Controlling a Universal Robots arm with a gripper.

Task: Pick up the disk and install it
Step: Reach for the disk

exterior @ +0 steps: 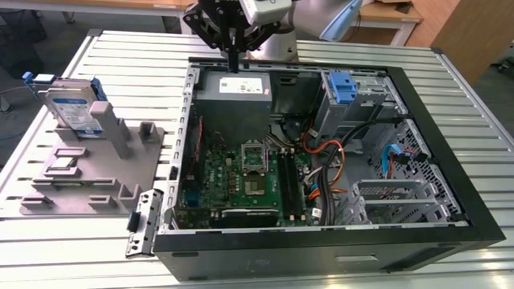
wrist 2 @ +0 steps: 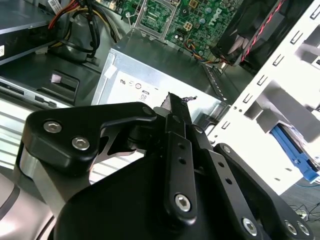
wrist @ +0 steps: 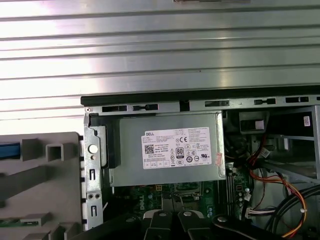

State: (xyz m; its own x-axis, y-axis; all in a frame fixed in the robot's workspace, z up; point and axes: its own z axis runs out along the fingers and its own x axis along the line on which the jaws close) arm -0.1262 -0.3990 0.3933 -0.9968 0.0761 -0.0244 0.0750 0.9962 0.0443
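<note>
Exterior view: the pincer (exterior: 233, 66) hangs over the far edge of the open case (exterior: 321, 260), its tips closed against each other with nothing between them, just above the power supply (exterior: 233, 89). The disk (exterior: 71, 111) is well apart from it, toward the exterior view's left, outside the case. It stands upright in a slot of a grey fixture (exterior: 88, 174) on the slatted metal surface (exterior: 136, 60), label facing out and a blue rail along its edge.

The case lies on its side with the panel off. Inside it are the power supply at the far end, a green motherboard (exterior: 241, 180) on the floor, a bundle of orange and black cables (exterior: 337, 150) beside that, and a blue latch (exterior: 341, 89) on the metal bay toward the exterior view's right.

In both wrist views the closed pincer (wrist 2: 172, 100) (wrist: 170, 220) points at the power supply (wrist 2: 150, 70) (wrist: 170, 150), whose white sticker faces up.
</note>
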